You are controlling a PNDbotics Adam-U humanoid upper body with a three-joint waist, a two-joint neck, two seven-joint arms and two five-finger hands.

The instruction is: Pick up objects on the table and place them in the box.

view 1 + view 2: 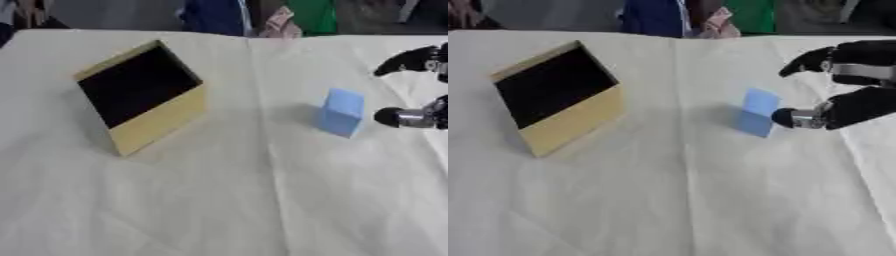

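A light blue block (340,111) stands on the white cloth right of centre. My right hand (857,100) comes in from the right edge, open, with its thumb tip just beside the block's right face and its fingers arched above and behind it, apart from it. Whether the thumb touches the block I cannot tell. A tan box (144,95) with a dark open inside stands flat at the left, turned at an angle, its opening facing up. My left hand shows in neither view.
The white cloth (245,200) covers the table, with a crease running down the middle. People's clothes show along the far edge (262,17).
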